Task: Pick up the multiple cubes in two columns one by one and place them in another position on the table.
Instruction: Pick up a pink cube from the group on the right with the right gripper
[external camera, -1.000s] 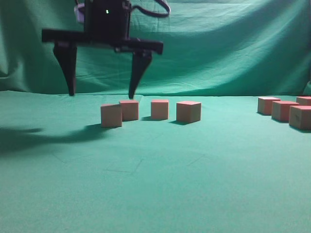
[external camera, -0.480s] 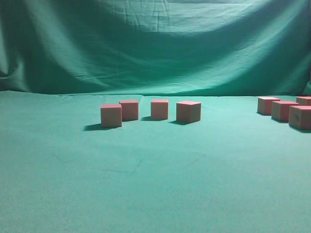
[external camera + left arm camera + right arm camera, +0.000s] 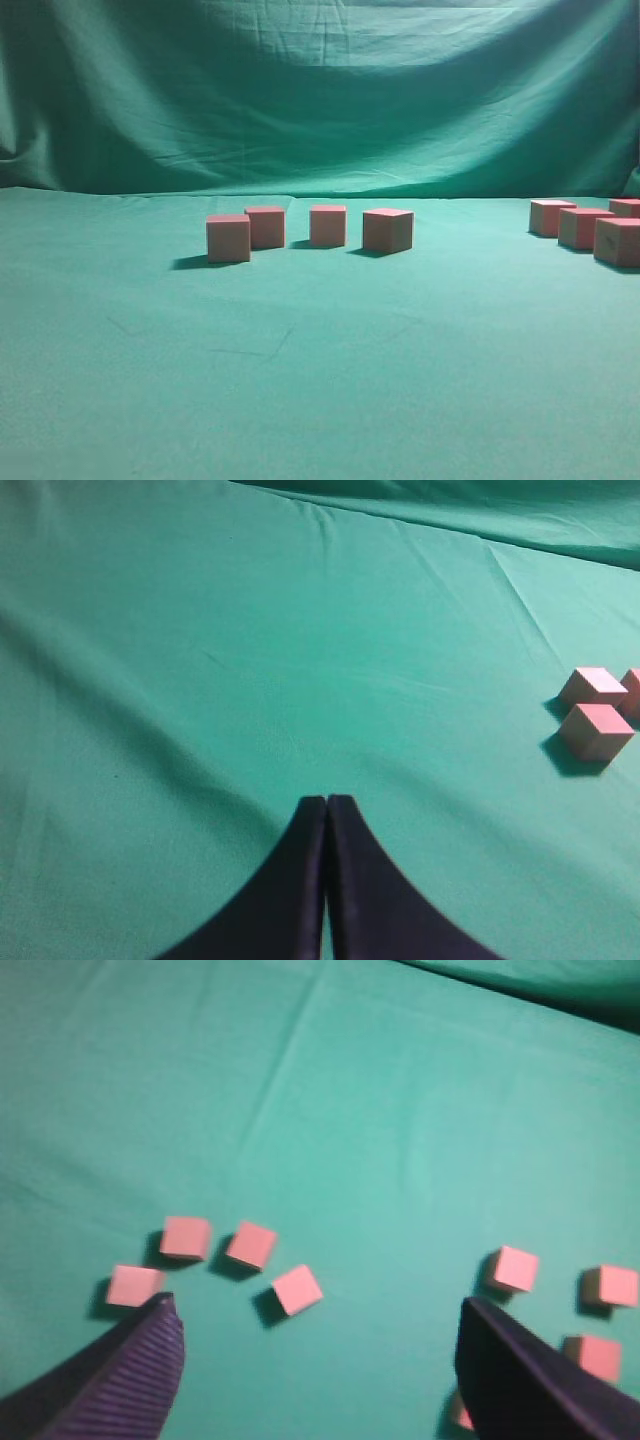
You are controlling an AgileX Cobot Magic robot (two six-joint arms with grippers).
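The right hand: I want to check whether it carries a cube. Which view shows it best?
The right wrist view: the right hand is spread wide and empty above the cubes. The exterior view and the left wrist view show nothing of it.

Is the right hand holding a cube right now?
No, the right hand is wide open and empty, and the cubes sit on the table below it.

Green-cloth table (image 3: 320, 400): four cubes (image 3: 310, 230) mid-table, more far right.
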